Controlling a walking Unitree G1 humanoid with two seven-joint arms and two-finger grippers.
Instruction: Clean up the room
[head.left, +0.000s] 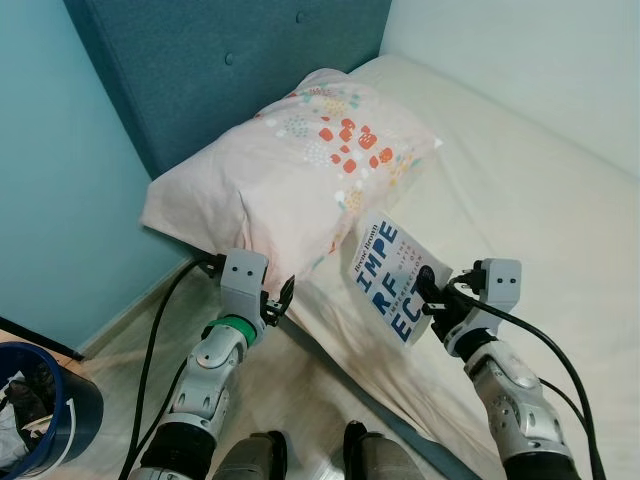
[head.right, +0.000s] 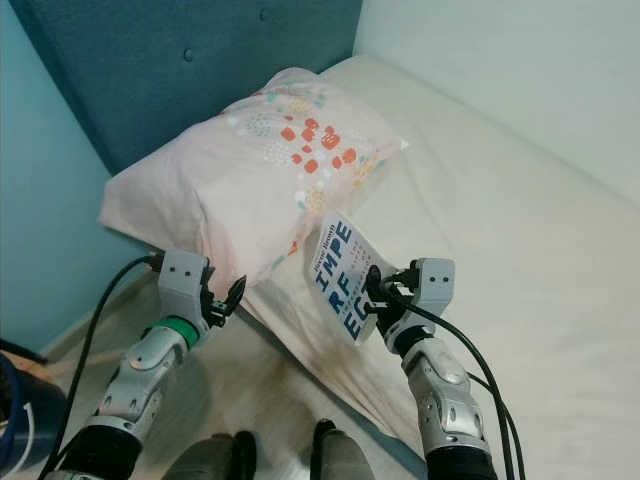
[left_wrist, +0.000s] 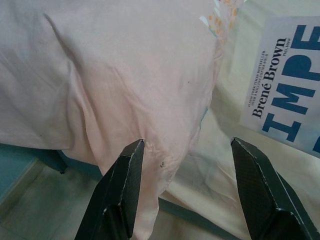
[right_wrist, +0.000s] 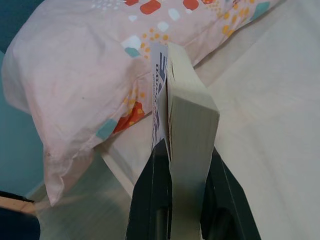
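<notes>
- Right pincer (head.left: 432, 296) is clamped on a paperback book (head.left: 392, 280), its two black fingers (right_wrist: 150, 200) pressing the cover and the page block from either side, as the right wrist view shows.
- That book is held up on edge above the near part of the bed (head.left: 520, 190), just right of the pillow; its white cover with big blue letters faces left, and the author line reads "Brené Brown".
- Left pincer (head.left: 277, 300) hangs with its fingers (left_wrist: 120, 190) spread apart, gripping nothing, right by the near corner of the pillow at the bed's edge.
- A pale pink pillow (head.left: 290, 170) with orange, teal and yellow spots lies at the head of the bed, against the blue padded headboard (head.left: 230, 70).
- The bed wears a cream sheet, which sags over the near edge below the pillow.
- A dark blue bin (head.left: 40, 410) with crumpled stuff inside stands on the floor at near left, close to the teal wall (head.left: 60, 180).
- Black cables run along both silver arms.
</notes>
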